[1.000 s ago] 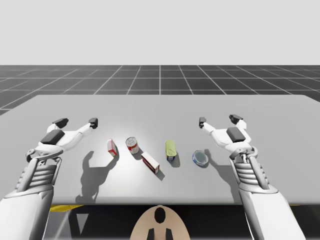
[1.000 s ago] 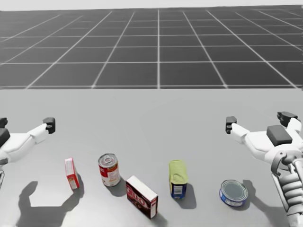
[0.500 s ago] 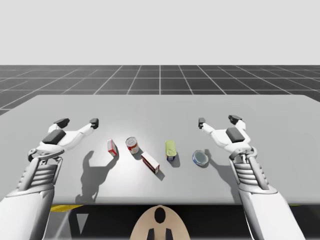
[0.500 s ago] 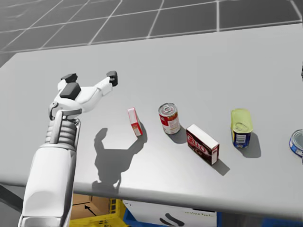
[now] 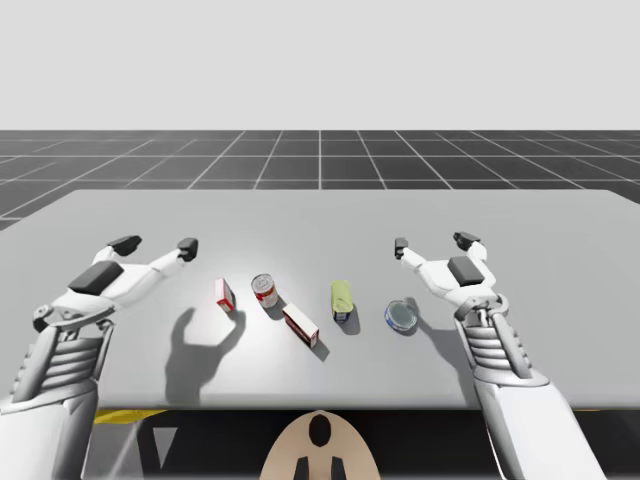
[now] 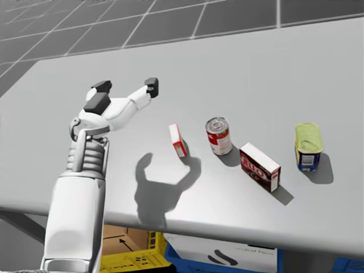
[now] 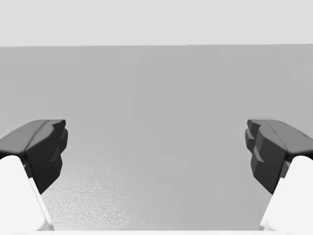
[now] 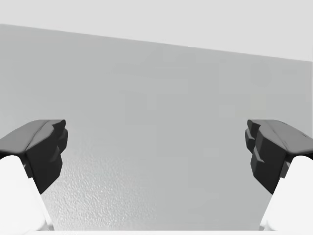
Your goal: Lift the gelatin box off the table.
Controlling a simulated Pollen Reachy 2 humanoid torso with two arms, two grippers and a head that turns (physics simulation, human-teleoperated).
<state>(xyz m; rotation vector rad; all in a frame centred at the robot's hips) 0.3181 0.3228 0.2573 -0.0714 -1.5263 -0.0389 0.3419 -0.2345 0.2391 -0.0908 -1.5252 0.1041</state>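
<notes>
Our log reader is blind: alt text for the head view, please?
An arm's open hand hovers above a grey table, apart from a row of four things: a small red-and-white box, a red-and-white can, a dark red box, a yellow-topped blue can.

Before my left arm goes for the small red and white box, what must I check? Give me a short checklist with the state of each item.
1. The left pincer is open: ok.
2. It holds nothing: ok.
3. The small red and white box stands apart from the red can: ok.
4. The left pincer is over the box: not ok, it is off to the side.
5. The right pincer is away from the box: ok.
</notes>
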